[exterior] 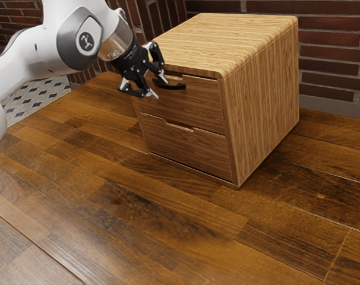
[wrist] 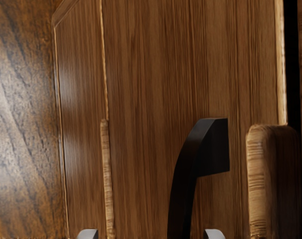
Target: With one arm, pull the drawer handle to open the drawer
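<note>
The cabinet point(exterior: 251, 89) of light wood stands on the dark plank tabletop point(exterior: 168, 237), toward the far side, with a brick wall point(exterior: 334, 41) behind it; its face carries two drawers, one above the other. The top drawer point(exterior: 192, 107) bears the black handle point(exterior: 170, 85), a curved bar set near the drawer's upper edge, at the middle; the lower drawer point(exterior: 189, 145) has only a notch cut in its upper edge and looks closed. I cannot tell whether the top drawer stands out from the cabinet's face at all; at most it is a sliver.

My arm point(exterior: 55, 41) comes in from the exterior view's upper left; the gripper point(exterior: 143, 86) hangs right in front of the top drawer, at the handle's left end, with its fingers spread wide. From the wrist camera two fingertips point(wrist: 87, 234) show with the handle running up between them; it lies nearer one tip than the other, and I see no squeeze on it from both sides, so the gripper holds nothing. Beyond the handle the drawer front shows its vertical grain; a dark gap point(wrist: 291, 55) runs along its edge, beside the cabinet's rounded top lip point(wrist: 273, 184).
</note>
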Action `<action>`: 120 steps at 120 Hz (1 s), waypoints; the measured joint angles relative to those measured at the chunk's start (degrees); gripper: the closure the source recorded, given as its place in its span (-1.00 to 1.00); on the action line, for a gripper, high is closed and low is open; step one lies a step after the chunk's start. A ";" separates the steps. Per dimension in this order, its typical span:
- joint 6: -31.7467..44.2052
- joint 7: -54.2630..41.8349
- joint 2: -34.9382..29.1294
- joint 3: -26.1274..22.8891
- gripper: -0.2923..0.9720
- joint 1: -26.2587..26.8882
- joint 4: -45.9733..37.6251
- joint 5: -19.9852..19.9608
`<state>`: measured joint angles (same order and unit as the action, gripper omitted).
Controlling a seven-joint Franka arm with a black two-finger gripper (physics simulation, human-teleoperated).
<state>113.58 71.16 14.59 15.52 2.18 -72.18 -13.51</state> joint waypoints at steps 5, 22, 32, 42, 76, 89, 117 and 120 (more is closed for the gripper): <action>0.13 -0.18 0.02 -0.08 0.21 0.12 0.00 -0.17; 0.40 -0.73 0.04 -0.22 0.26 0.21 0.00 -0.49; 0.50 -0.99 0.04 -0.22 0.30 0.21 -0.07 -0.57; 0.56 -1.22 0.04 -0.23 0.35 0.21 -0.08 -0.61; 0.58 -1.80 -0.43 -0.24 0.44 0.22 -1.11 -0.59; 0.61 -1.97 -0.89 -0.28 0.46 0.14 -1.97 -0.60; 0.69 -2.26 -3.61 -0.37 0.47 0.13 -4.76 -0.61; 0.69 -2.29 -3.95 -0.40 0.47 0.13 -5.19 -0.61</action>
<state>114.27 68.88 10.64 15.12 2.31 -77.37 -14.12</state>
